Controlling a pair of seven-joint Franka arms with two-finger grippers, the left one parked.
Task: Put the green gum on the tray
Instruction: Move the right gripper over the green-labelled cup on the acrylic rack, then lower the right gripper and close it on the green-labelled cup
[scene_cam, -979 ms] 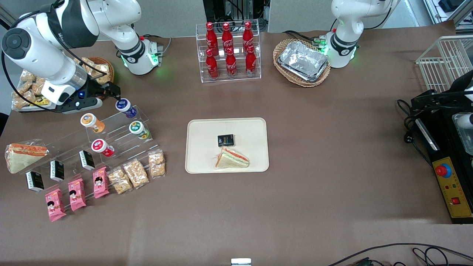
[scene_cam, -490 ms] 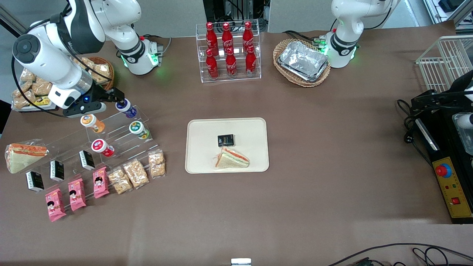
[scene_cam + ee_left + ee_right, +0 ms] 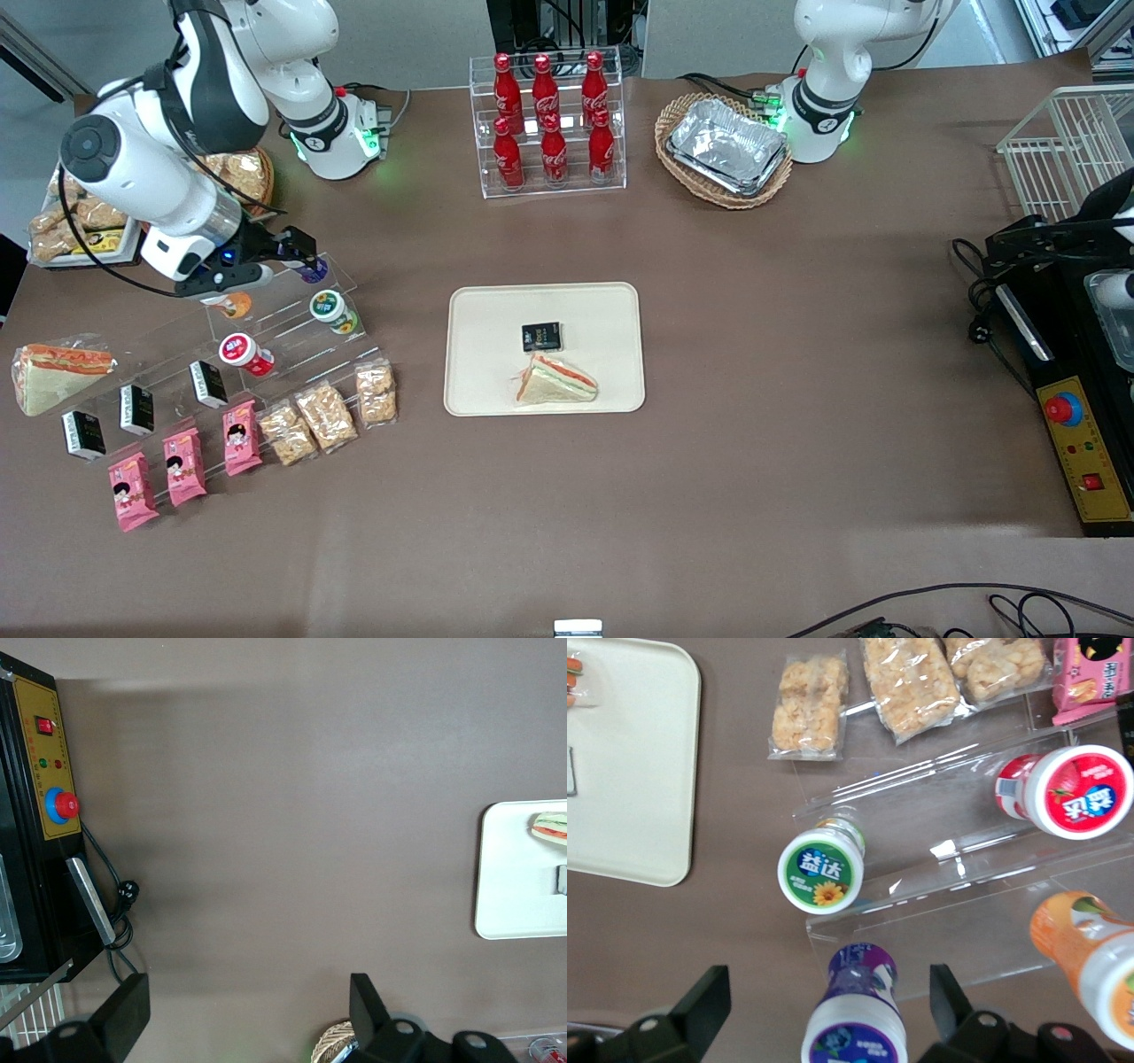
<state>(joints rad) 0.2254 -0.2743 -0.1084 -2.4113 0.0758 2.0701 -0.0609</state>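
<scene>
Overhead, the right arm's black two-finger gripper hangs above the clear stepped acrylic display stand at the working arm's end of the brown table. Its fingers are spread wide, holding nothing, and the blue-lidded purple gum bottle on the stand's top step sits between them in the right wrist view. Beside that bottle on the same step is the orange gum bottle, partly covered by the arm. One step nearer the front camera stands the green gum, a small bottle with a green-rimmed white lid and yellow-green body, untouched and apart from the gripper; the wrist camera shows its printed lid face-on. The red-lidded gum bottle shares that step. Clear packets of pale brown snacks lie on the lowest, front step of the stand.

Toward the middle of the table lies the tray, a flat cream-beige rectangle with rounded corners, well apart from the green gum. On it rest a small black packet and, nearer the front camera, a wrapped triangular sandwich.
</scene>
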